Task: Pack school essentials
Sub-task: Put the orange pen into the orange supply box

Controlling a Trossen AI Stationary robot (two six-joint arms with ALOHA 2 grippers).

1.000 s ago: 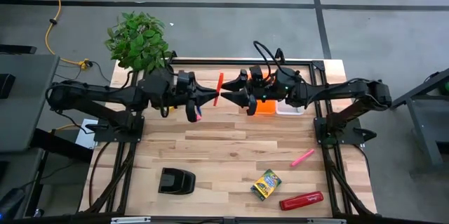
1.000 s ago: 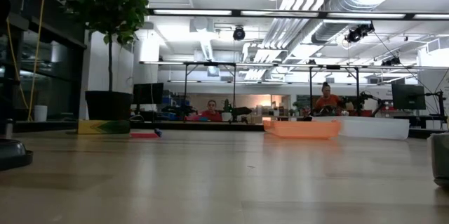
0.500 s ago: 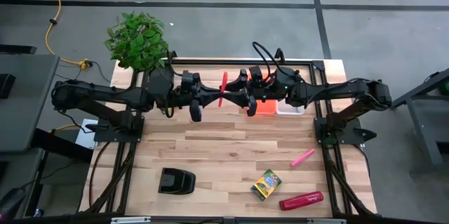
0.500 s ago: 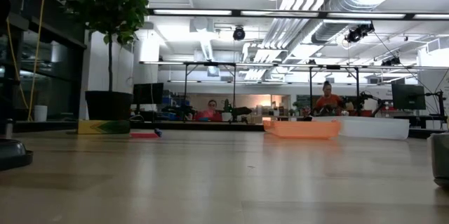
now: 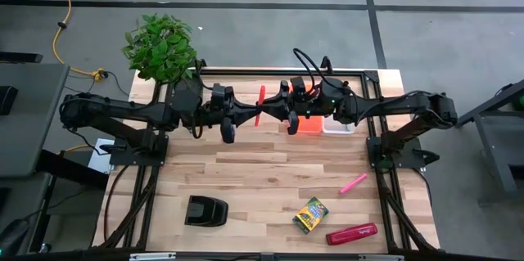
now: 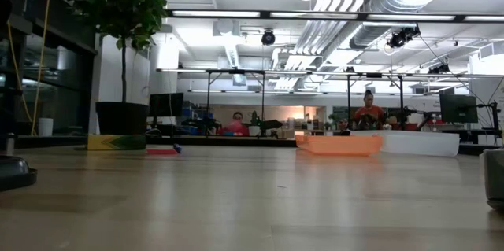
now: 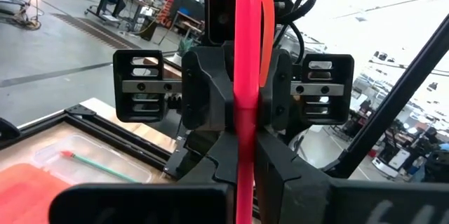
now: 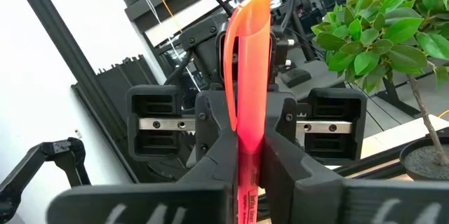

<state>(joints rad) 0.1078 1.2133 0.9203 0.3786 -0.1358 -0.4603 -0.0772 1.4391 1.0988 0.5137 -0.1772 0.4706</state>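
**Both grippers pinch one orange pen in mid-air**

Nearest you, well short of the fingers on the pale wooden table (image 5: 270, 179), you have the black blocky desk object (image 5: 205, 210), the yellow-green crayon box (image 5: 311, 214), the red stapler (image 5: 352, 233) and a thin pink pen (image 5: 354, 183) lying loose.

Above the far half of the table, your left gripper (image 5: 252, 113) and right gripper (image 5: 270, 113) meet tip to tip. Between them stands the thin orange pen (image 5: 260, 103), roughly upright. The left gripper's fingers (image 7: 280, 175) are pressed onto the pen's lower shaft. In the right wrist view, the right gripper's fingers (image 8: 217, 157) are also closed against the pen on either side.

Just beyond the right gripper's fingers sit the flat orange tray (image 5: 309, 124) and the clear plastic tray (image 5: 337, 126), side by side; a thin green pencil (image 7: 98, 168) lies in the clear one.

Past the table's far left corner stands a leafy green potted plant (image 5: 162, 47).
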